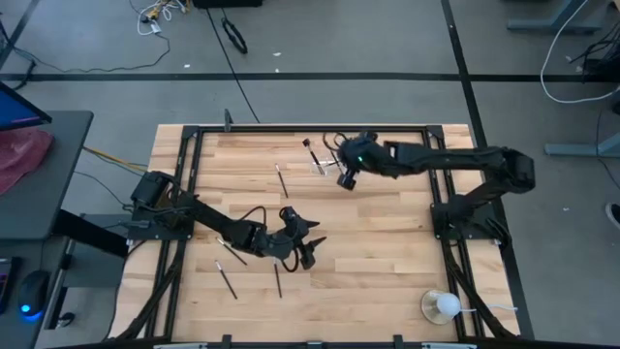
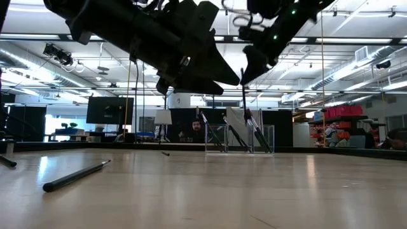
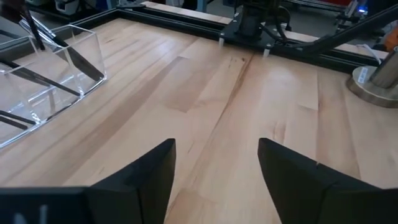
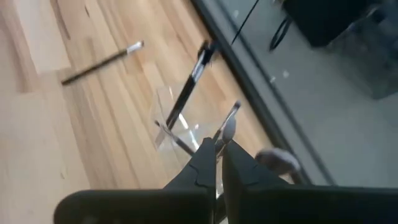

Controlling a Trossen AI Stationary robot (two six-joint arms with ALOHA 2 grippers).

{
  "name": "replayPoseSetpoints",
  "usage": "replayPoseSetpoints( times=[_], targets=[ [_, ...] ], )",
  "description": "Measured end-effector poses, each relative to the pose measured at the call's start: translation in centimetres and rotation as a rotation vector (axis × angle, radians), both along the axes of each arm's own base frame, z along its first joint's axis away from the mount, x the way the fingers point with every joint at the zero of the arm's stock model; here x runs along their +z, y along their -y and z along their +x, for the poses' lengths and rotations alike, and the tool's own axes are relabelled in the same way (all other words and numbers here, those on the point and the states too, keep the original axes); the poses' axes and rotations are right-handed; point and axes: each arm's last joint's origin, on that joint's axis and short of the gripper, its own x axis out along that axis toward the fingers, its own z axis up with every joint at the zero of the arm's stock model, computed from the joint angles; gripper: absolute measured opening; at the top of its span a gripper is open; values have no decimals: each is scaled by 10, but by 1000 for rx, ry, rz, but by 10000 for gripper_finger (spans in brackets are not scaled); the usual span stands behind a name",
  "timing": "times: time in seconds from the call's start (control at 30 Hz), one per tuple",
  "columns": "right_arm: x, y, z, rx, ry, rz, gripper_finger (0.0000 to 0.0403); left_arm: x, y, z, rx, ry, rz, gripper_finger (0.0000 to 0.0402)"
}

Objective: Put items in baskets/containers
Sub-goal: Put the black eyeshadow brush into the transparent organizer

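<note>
On the wooden table (image 1: 387, 242), right gripper (image 4: 219, 148) grasps a brush (image 4: 227, 124) above the organizer (image 4: 180, 127); left gripper (image 3: 214, 165) released

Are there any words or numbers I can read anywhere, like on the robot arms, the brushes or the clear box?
None can be read.
Brushes: no print shows on the handles.
Clear organizer: no label visible.
Screens in the room behind the table: too small and blurred to read.
</note>
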Motion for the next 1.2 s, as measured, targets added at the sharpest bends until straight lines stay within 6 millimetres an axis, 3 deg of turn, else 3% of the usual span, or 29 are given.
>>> replayPoseSetpoints(
  times=[0.2, 0.67, 0.9, 1.2],
  targets=[
    [-10, 27, 7, 14, -52, 113, 4, 0, 0, 0, -2, -2, 7, 232],
    [-38, 58, 10, -8, -102, 242, 13, 0, 0, 0, 8, -1, 12, 232],
    [-50, 69, 9, -39, -134, 255, 50, 0, 0, 0, 8, 0, 11, 232],
    [-44, 86, 9, -111, -20, 236, 119, 0, 0, 0, 12, 0, 13, 232]
  ],
)
